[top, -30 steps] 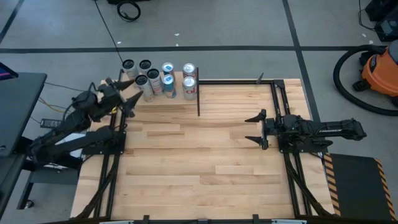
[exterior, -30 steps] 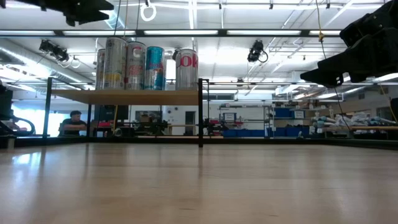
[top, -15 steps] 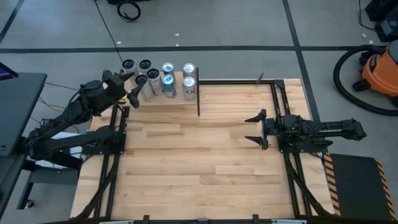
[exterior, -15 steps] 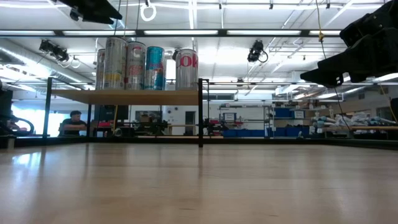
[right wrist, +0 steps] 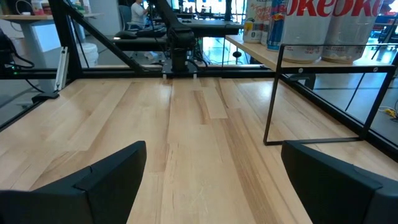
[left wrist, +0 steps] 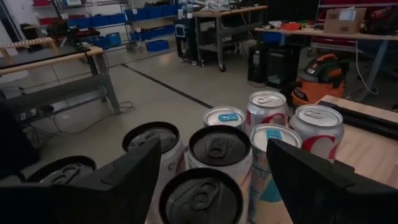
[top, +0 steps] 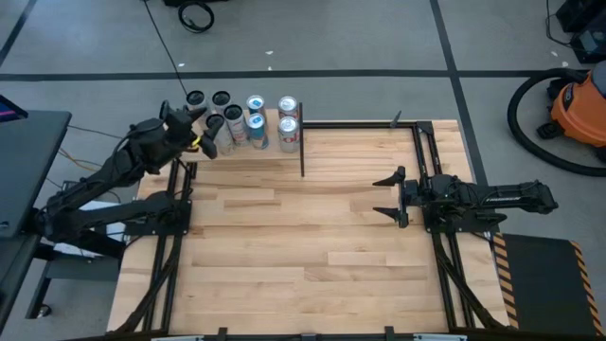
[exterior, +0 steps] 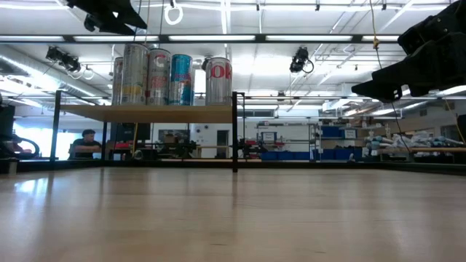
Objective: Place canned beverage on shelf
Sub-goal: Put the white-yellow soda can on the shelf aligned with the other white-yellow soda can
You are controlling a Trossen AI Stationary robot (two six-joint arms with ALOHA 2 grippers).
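Several drink cans (top: 241, 116) stand upright in a cluster on the shelf (exterior: 145, 113), a raised pale-wood panel at the table's far left corner. My left gripper (top: 201, 131) hangs open just above the cluster's left side. In its wrist view its fingers (left wrist: 134, 177) stand on either side of a black-topped can (left wrist: 199, 196), which sits lower than they do. The low view shows this gripper (exterior: 109, 11) above the can tops. My right gripper (top: 383, 196) waits open over the table's right side, pointing left.
The planked tabletop (top: 303, 237) lies bare between the arms. The shelf's black corner post (top: 302, 156) and thin black rods (top: 417, 142) stand along the far edge. An orange vacuum (top: 578, 104) is on the floor at the right. A person (exterior: 87, 142) sits far behind.
My left gripper has gone toward the table's far edge, over the cans, tipping up from a downward slant to nearly level. Its fingers stay open. The cans have kept their places.
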